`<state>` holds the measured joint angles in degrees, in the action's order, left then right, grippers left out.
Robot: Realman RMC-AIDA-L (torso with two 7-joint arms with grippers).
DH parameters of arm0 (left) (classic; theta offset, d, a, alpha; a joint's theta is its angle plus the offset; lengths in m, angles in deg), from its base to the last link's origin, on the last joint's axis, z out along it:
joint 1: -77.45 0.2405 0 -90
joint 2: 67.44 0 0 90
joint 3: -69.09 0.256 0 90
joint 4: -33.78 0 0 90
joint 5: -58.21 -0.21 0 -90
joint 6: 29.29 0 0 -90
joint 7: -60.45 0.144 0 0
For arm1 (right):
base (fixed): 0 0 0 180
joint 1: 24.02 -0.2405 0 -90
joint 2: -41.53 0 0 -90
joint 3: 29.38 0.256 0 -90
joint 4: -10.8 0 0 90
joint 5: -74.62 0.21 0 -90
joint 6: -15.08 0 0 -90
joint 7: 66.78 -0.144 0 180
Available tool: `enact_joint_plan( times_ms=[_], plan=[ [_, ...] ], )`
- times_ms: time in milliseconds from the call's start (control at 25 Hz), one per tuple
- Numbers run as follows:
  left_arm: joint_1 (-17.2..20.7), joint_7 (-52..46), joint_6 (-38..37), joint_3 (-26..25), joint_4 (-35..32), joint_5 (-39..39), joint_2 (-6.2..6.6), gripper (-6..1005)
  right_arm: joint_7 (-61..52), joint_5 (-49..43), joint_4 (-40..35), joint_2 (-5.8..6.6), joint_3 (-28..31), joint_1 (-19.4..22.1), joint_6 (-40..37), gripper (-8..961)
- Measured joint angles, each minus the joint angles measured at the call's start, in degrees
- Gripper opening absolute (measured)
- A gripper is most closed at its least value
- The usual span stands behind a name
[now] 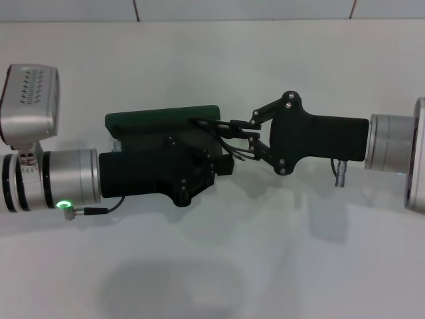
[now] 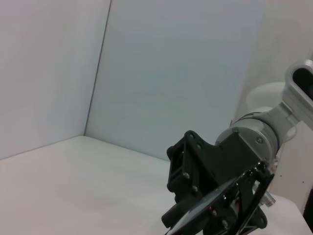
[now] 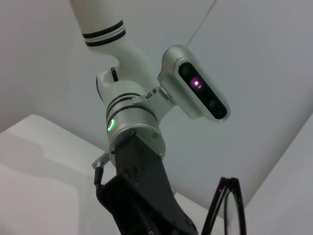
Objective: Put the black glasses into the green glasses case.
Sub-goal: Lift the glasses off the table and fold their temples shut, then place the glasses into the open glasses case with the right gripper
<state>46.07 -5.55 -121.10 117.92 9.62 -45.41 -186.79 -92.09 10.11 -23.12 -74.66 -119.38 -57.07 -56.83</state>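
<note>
Glasses in mid-air: we see the black glasses [image 1: 222, 136], thin-framed with slender temples, pinched in the right gripper [image 1: 247, 137], long axis running 9 to 3 o'clock. The green glasses case [image 1: 163, 118] lies at 9 o'clock from them, lifted by the left gripper [image 1: 206, 166], whose fingers are closed.

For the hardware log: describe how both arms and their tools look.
Both arms have silver cylindrical wrist sections and matte black tools. The left tool has a blocky black body, a glowing green ring light, a thin black cable and a silver camera housing above. The right tool shows black linkage bars with silver screws.
</note>
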Motion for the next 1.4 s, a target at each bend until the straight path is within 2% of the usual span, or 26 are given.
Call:
enact_joint_plan(
  times_ms=[520, 720, 840, 880, 920, 1040, 1160, 1400],
  plan=[
    [0.2, 0.3, 0.1, -0.7, 0.1, 0.5, 0.0, 13, -0.1, 0.2, -0.1, 0.0, 0.2, 0.0, 0.0, 60],
    [1.1, 0.2, 0.7, -0.7, 0.1, 0.2, 0.41, 13, 0.0, 0.9, -0.1, 0.0, 0.4, -0.2, 0.6, 63],
    [2.9, 0.3, 3.6, -0.7, 0.1, -0.1, 0.96, 13, 0.0, 2.2, 0.0, 0.0, 0.4, -0.7, 1.2, 64],
    [4.2, 0.3, 5.0, -0.7, 0.1, -0.1, 1.61, 13, 0.0, 2.6, 0.1, 0.0, 0.1, -1.4, 2.2, 65],
    [4.2, 0.3, 5.0, -0.7, 0.1, -0.1, 1.61, 13, 0.0, 2.6, 0.1, 0.0, 0.1, -1.4, 2.2, 65],
    [6.3, 0.3, 5.7, -0.7, -0.5, 0.3, 2.8, 14, 0.0, 2.6, 0.4, 0.0, -0.2, -2.7, 3.0, 66],
    [9.0, 0.1, 5.7, -0.7, -3.0, 0.4, 3.18, 14, 0.0, 2.5, 0.5, 0.0, -0.8, -4.1, 3.9, 68],
    [13.2, -0.1, 4.6, -0.7, -6.0, 0.4, 3.52, 14, -0.7, 5.2, 0.2, 0.0, -9.8, -7.7, 12.9, 71]
  ],
)
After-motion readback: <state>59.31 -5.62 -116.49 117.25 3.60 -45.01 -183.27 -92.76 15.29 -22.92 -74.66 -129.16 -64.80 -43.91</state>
